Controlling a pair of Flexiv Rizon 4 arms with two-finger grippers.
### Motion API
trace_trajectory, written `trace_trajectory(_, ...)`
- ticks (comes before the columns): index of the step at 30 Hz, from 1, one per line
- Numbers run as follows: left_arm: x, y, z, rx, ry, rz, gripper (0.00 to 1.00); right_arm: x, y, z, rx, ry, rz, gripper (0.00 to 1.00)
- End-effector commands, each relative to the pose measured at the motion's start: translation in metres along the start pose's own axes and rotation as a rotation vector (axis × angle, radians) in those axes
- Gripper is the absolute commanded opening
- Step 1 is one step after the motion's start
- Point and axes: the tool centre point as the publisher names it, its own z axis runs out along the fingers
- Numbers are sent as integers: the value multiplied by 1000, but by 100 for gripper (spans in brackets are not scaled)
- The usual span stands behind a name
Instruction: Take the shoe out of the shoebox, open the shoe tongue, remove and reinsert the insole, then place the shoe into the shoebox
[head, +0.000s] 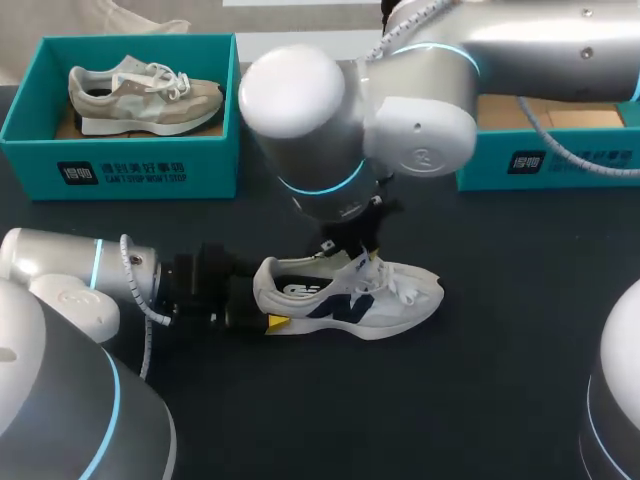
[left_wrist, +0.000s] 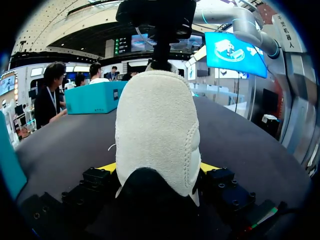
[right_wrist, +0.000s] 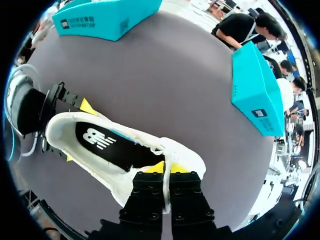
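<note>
A white sneaker with a navy side logo (head: 350, 300) lies on its sole on the dark table, toe pointing right. My left gripper (head: 268, 302) holds its heel from the left, one yellow-tipped finger on each side; the left wrist view shows the heel (left_wrist: 157, 130) wedged between the fingertips (left_wrist: 207, 167). My right gripper (head: 365, 255) comes down from above and is shut on the shoe tongue by the laces; in its own view the right gripper (right_wrist: 165, 167) pinches the white tongue. The black insole (right_wrist: 105, 142) lies inside the shoe (right_wrist: 120, 175).
A teal shoebox (head: 120, 160) at the back left holds a beige sneaker (head: 145, 95). A second teal box (head: 560, 155) stands at the back right, behind my right arm. Dark table surface stretches in front of the shoe.
</note>
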Motion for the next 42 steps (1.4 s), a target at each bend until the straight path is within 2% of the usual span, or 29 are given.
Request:
trace_trajectory(1,1,0,1,0,-1,0,0,-33,-7,2,-48,77,-98,0)
trace_trajectory(5,1,0,1,0,-1,0,0,-52,-8,8,-57,49,-165,0)
trace_trajectory(9,1,0,1,0,-1,0,0,-61,-6,24,-87,-3,-215,0)
trace_trajectory(17,1,0,1,0,-1,0,0,-55,-5,65,-113,-74,-282,0)
trace_trajectory(23,1,0,1,0,-1,0,0,-50,-14,85,-131,-98,-242,0)
trace_trajectory(26,1,0,1,0,-1,0,0,-50,-17,89,-134,-112,-221,10)
trace_trajectory(27,1,0,1,0,-1,0,0,-50,-18,89,-135,-116,-215,31)
trace_trajectory(29,1,0,1,0,-1,0,0,-53,-17,85,-137,-126,-211,45)
trace_trajectory(30,1,0,1,0,-1,0,0,-55,-17,83,-138,-128,-211,61)
trace_trajectory(32,1,0,1,0,-1,0,0,-60,-17,76,-143,-138,-207,71)
trace_trajectory(33,1,0,1,0,-1,0,0,-63,-16,70,-148,-142,-206,82)
trace_trajectory(34,1,0,1,0,-1,0,0,-65,-15,67,-154,-148,-201,88)
trace_trajectory(35,1,0,1,0,-1,0,0,-67,-14,62,-167,-155,-196,100)
trace_trajectory(36,1,0,1,0,-1,0,0,-70,-11,53,-202,-184,-167,100)
trace_trajectory(39,1,0,1,0,-1,0,0,-75,-4,34,-233,-212,-163,100)
trace_trajectory(42,1,0,1,0,-1,0,0,-76,4,11,-293,-198,-132,100)
